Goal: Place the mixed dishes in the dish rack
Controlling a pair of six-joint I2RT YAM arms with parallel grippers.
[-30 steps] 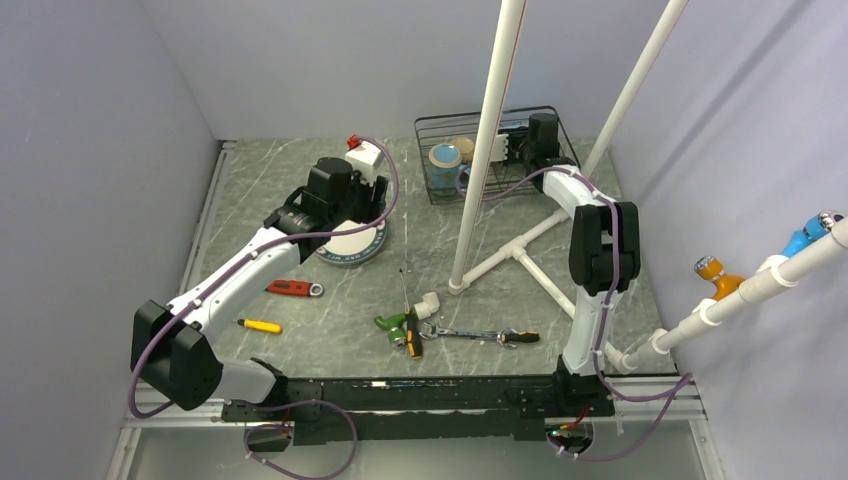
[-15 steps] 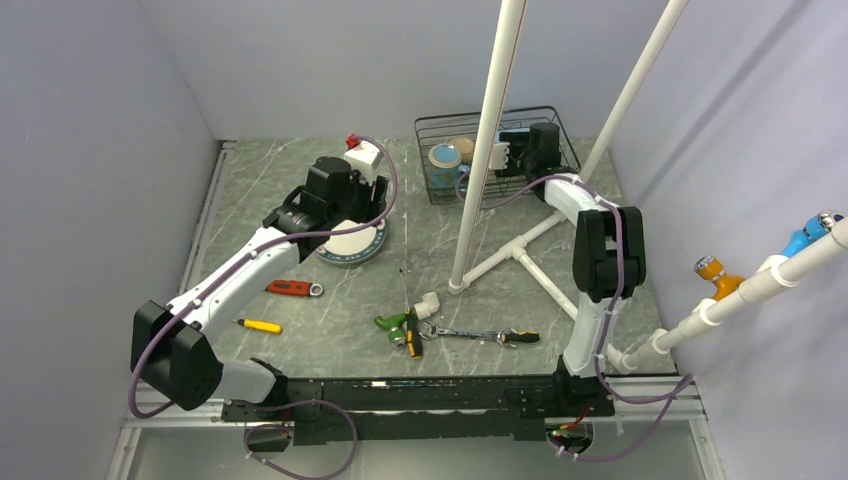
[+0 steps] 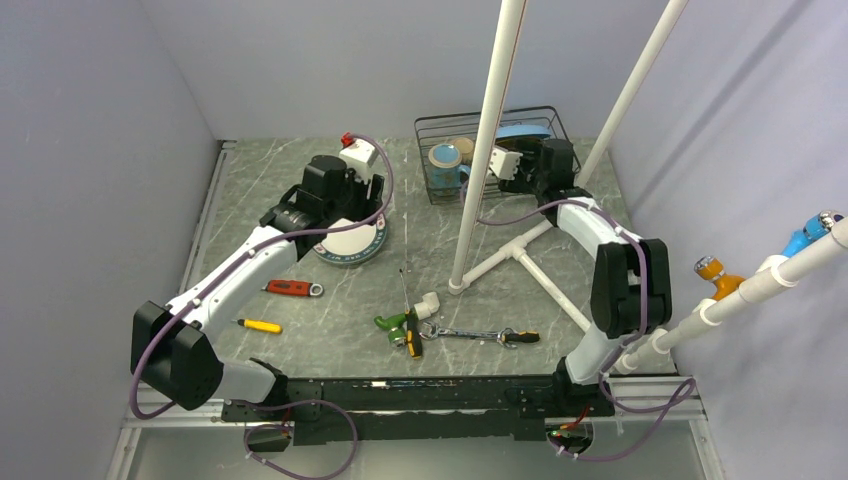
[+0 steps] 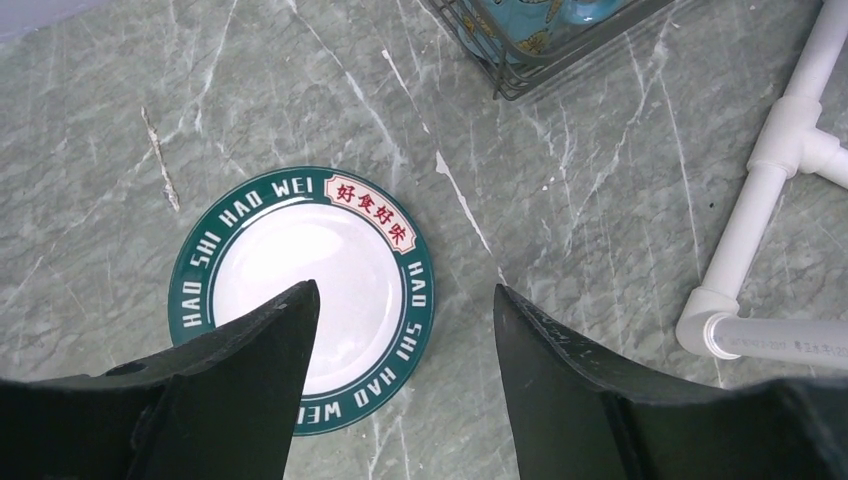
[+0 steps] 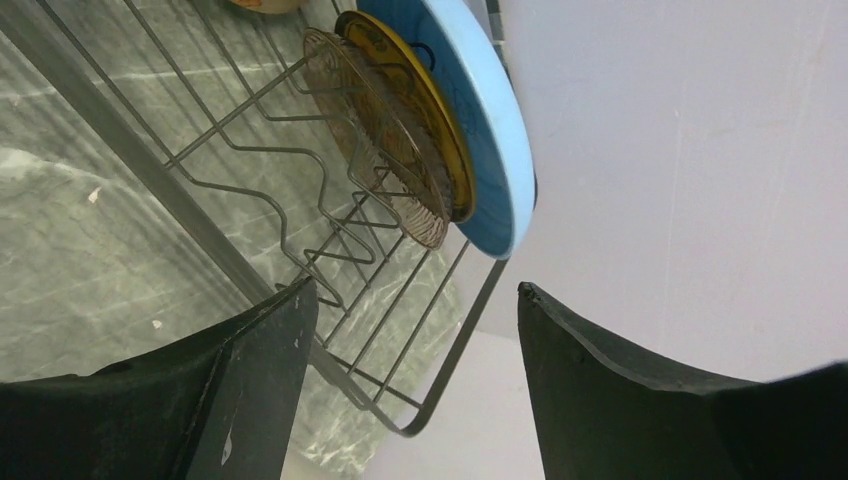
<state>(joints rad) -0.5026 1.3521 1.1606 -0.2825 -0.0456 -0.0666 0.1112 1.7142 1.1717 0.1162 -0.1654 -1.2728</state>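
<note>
The white plate with a dark green lettered rim (image 4: pixel 300 290) lies flat on the table, partly hidden by my left arm in the top view (image 3: pixel 352 246). My left gripper (image 4: pixel 405 305) hangs open and empty high above the plate. The dish rack (image 3: pixel 440 192) stands at the back. In it the light-blue plate (image 5: pixel 490 130) stands upright at the far end (image 3: pixel 522 131), with the dark yellow-centred plate (image 5: pixel 400 160) leaning against it. The teal mug (image 3: pixel 445 160) and whitish bowl (image 3: pixel 463 146) sit at its left end. My right gripper (image 5: pixel 415 300) is open and empty beside the rack's corner.
A white pipe frame (image 3: pixel 490 140) rises in front of the rack, and its floor pipes (image 3: pixel 520 255) also show in the left wrist view (image 4: pixel 760 210). A red-handled tool (image 3: pixel 290 288), a yellow screwdriver (image 3: pixel 260 325), green and yellow-handled tools (image 3: pixel 402 327) and a wrench (image 3: pixel 480 335) lie near the front.
My right gripper has drawn back out of the rack toward the front, uncovering the light-blue plate that stands at its far end. My left gripper has shifted slightly over the green-rimmed plate.
</note>
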